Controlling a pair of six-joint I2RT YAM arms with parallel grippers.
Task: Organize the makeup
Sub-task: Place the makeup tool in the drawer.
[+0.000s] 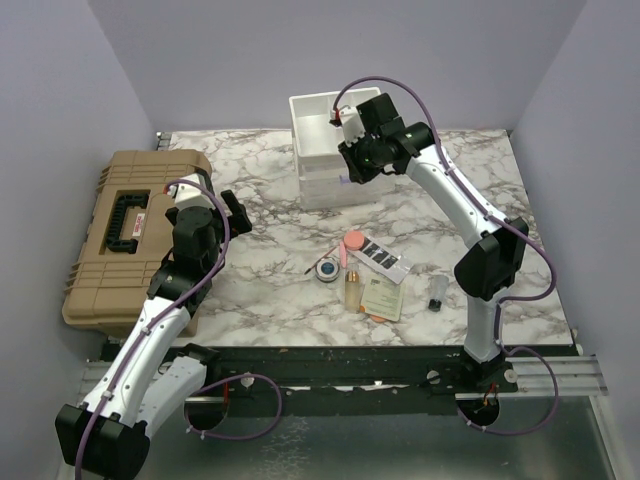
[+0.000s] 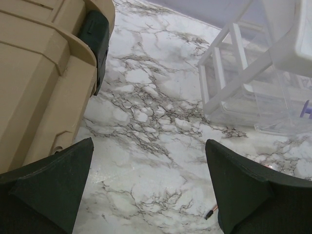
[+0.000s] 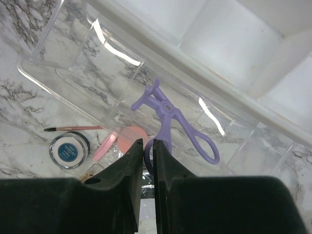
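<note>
The makeup lies in a cluster at mid-table: round blue compact point(image 1: 327, 269), pink puff point(image 1: 352, 242), amber bottle point(image 1: 353, 288), black strip palette point(image 1: 380, 255), cream sachet point(image 1: 383, 298) and, apart to the right, a dark vial point(image 1: 438, 292). My right gripper point(image 3: 148, 144) is shut on a handle loop of a purple eyelash curler point(image 3: 168, 114), holding it in the clear drawer point(image 3: 58, 73) of the white organizer point(image 1: 325, 150). Through the drawer I see part of the puff point(image 3: 127, 139). My left gripper point(image 2: 148, 146) is open and empty over bare marble.
The tan hard case point(image 1: 135, 235) sits shut at the left table edge, close beside my left gripper point(image 1: 235, 212). The organizer's front point(image 2: 243, 83) stands ahead and to the right of that gripper. A thin brush point(image 3: 73, 128) lies by the compact.
</note>
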